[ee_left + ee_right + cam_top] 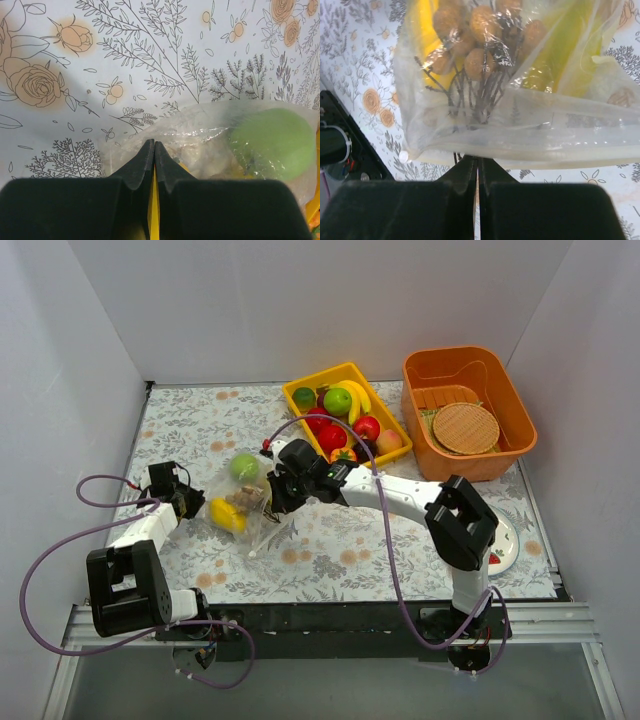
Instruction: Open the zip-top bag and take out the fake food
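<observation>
The zip-top bag (260,524) lies crumpled on the flowered table, left of centre. Through it show a light green apple (243,466), a yellow lemon piece (227,515) and a brownish twiggy bunch (245,498). No red piece shows. My left gripper (192,503) is shut at the bag's left edge; in the left wrist view its tips (154,144) pinch the plastic (200,134) beside the apple (275,142). My right gripper (274,490) is shut at the bag's right side; in the right wrist view its tips (479,161) meet the zip strip (545,145), under the bunch (475,30).
A yellow tray (345,369) of fruit and a banana stands at the back centre. An orange bin (470,466) with woven mats stands at the back right. A white plate (506,546) lies by the right arm. White walls close in three sides.
</observation>
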Action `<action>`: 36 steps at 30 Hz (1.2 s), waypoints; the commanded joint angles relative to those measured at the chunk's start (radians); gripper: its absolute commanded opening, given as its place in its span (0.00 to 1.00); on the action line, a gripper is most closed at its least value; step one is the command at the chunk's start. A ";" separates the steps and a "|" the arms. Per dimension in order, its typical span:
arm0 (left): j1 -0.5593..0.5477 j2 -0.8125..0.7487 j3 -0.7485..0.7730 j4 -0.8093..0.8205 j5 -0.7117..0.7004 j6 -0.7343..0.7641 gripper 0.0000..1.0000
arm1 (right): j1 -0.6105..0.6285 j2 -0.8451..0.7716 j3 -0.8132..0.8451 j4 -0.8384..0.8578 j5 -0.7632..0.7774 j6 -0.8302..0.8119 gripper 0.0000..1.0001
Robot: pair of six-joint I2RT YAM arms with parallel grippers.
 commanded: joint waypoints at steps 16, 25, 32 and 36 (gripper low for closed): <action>0.009 0.022 0.016 0.009 -0.054 0.005 0.00 | -0.001 -0.149 0.045 -0.088 -0.082 -0.240 0.01; 0.012 0.038 0.024 0.010 -0.054 0.008 0.00 | -0.001 -0.173 0.094 -0.186 -0.083 -0.227 0.01; 0.012 0.042 0.018 0.012 -0.060 0.009 0.00 | 0.001 -0.187 0.119 -0.223 -0.086 -0.204 0.01; 0.013 0.041 0.016 0.012 -0.061 0.009 0.00 | -0.001 -0.213 0.121 -0.243 -0.065 -0.198 0.01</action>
